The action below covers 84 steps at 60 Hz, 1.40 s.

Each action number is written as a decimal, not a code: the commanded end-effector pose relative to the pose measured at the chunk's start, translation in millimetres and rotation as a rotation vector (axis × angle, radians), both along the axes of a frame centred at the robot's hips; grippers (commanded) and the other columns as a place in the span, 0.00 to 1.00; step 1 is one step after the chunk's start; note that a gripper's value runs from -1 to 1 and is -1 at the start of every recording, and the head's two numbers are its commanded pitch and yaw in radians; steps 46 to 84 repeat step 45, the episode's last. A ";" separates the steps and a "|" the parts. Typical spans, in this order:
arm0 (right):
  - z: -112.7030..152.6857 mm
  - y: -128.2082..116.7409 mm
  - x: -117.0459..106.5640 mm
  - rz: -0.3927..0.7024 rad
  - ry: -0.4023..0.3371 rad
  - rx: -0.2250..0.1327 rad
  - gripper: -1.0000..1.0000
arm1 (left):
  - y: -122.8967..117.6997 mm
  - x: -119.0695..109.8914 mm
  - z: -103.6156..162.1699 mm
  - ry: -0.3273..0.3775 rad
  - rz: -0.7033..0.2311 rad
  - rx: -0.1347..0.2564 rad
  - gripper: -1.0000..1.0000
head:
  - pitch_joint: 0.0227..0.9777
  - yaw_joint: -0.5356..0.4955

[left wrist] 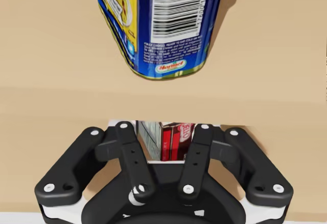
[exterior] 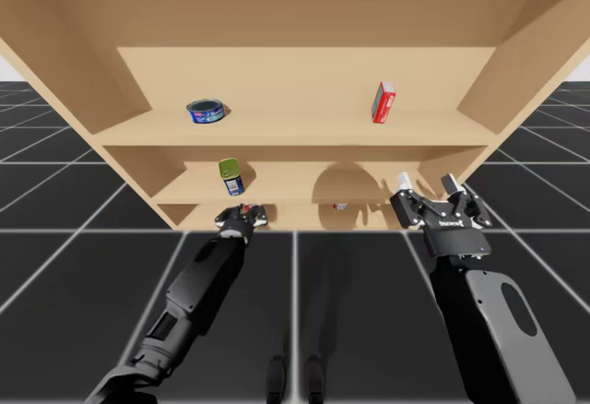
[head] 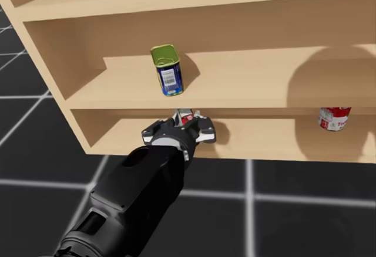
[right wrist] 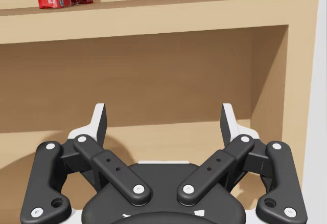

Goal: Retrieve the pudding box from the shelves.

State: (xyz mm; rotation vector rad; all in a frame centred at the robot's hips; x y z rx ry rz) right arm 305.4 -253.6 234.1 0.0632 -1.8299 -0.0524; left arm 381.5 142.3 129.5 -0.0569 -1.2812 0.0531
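Left gripper (left wrist: 164,129) clamped on the small, flat-sided red-and-white pudding box (left wrist: 176,139) on the lowest wooden shelf (head: 264,142); a glossy blue oblong tin (left wrist: 163,24) stood beyond. Right gripper (right wrist: 163,110) gaped apart.

1. Wooden shelves (exterior: 295,132), three boards, upper half of the high view.
2. Top board: blue round tin (exterior: 206,111) left, red box (exterior: 383,102) right.
3. Middle board: blue-and-yellow can (exterior: 231,177), centre-left.
4. Lowest board: small red-and-white box (head: 187,116) centre-left, red-and-white can (head: 335,118) right.

Left arm (exterior: 198,284): glossy black, rounded shell segments. Right arm (exterior: 489,326): black, with a grey forearm plate and an oval cutout. Left gripper (left wrist: 164,137) and right gripper (right wrist: 164,116): black linkage bars, silver screws, white base trim.
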 end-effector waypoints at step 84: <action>0.1 -3.8 0.9 -0.005 0.002 0.000 0.00 | 81.1 -120.1 52.0 0.093 -0.164 0.126 1.00 | 0.71 0.72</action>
